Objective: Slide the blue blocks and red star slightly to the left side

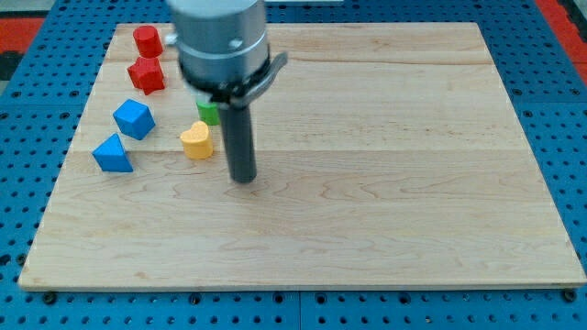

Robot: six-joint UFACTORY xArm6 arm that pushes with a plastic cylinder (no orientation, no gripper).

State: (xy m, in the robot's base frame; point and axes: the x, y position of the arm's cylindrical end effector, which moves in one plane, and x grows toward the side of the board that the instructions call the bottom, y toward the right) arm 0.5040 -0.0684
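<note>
A blue cube [134,119] and a blue triangular block [113,154] lie near the board's left edge, the triangle below and left of the cube. A red star [147,75] sits above the cube, and a red cylinder-like block [148,40] above that near the top left corner. My tip [243,178] rests on the board to the right of all of them, just right of and below a yellow heart [196,141]. It touches no block.
A green block [208,112] shows partly behind the rod, above the yellow heart. The wooden board [385,183] lies on a blue pegboard surface [569,110]. The arm's grey body [220,46] hides part of the board's top.
</note>
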